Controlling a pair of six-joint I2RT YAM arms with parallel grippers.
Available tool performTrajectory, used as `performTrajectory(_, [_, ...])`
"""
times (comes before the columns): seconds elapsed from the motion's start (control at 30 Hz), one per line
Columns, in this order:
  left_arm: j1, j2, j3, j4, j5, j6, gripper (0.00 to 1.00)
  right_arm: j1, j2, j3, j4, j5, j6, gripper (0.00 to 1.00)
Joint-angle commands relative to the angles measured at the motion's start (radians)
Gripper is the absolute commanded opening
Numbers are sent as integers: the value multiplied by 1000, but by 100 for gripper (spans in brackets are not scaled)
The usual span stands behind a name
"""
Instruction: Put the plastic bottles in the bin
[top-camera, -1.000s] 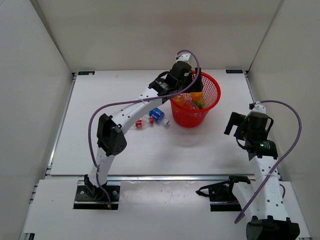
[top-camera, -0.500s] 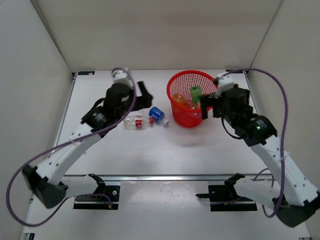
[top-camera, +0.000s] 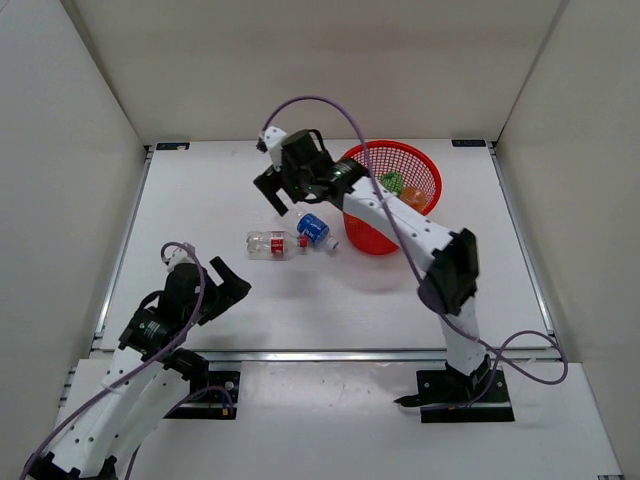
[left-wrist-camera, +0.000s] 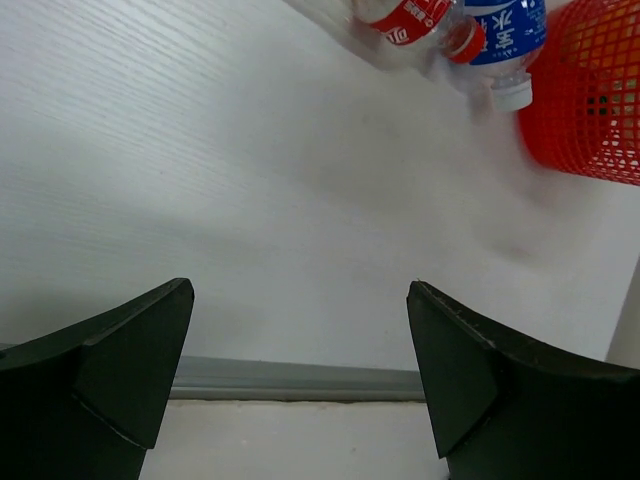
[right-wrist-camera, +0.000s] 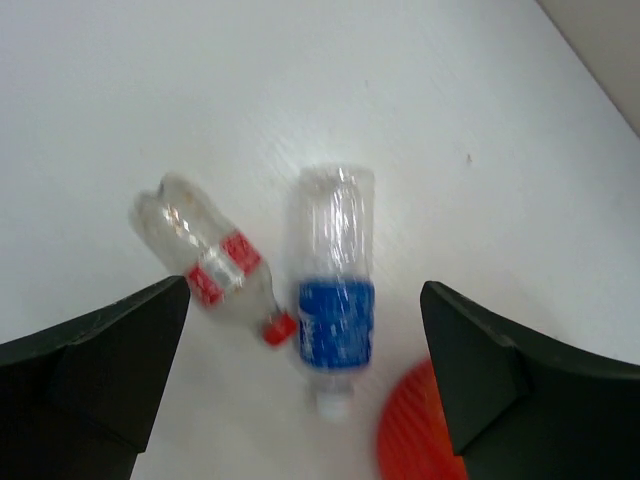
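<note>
Two clear plastic bottles lie side by side on the table left of the bin: a red-labelled one (top-camera: 270, 243) and a blue-labelled one (top-camera: 314, 229). The red mesh bin (top-camera: 425, 170) stands at the back, partly hidden by my right arm; a green bottle (top-camera: 393, 182) and an orange one (top-camera: 415, 197) show inside it. My right gripper (top-camera: 275, 198) is open and empty, hovering above the two bottles: blue-labelled (right-wrist-camera: 335, 290), red-labelled (right-wrist-camera: 212, 262). My left gripper (top-camera: 232, 280) is open and empty near the front left, well short of the bottles (left-wrist-camera: 400, 20).
The right arm stretches diagonally from its base over the bin's front (right-wrist-camera: 420, 435). White walls enclose the table on three sides. A metal rail (left-wrist-camera: 300, 380) runs along the table's near edge under my left gripper.
My left arm has pulled back from beside the bottles to the front left. My right arm has swung from beside the bin across it to above the two bottles. The bottles have not moved.
</note>
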Motion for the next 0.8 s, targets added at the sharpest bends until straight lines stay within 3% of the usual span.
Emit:
performTrajectory(0.0, [-20, -19, 6, -29, 53, -69, 99, 9, 164, 223, 4, -3, -7, 98])
performTrajectory(0.07, [-23, -8, 19, -41, 40, -52, 98, 10, 270, 377, -19, 8, -3, 98])
performTrajectory(0.17, [-11, 6, 50, -75, 29, -14, 98, 3, 391, 463, -53, 23, 8, 98])
performTrajectory(0.47, [6, 24, 78, -133, 17, 6, 99, -59, 553, 472, -70, 73, 61, 98])
performTrajectory(0.6, [6, 29, 81, -135, 17, 3, 99, -76, 571, 441, -84, 7, 83, 98])
performTrajectory(0.77, [15, 36, 92, -150, 4, 5, 99, -67, 593, 434, -84, -32, 91, 85])
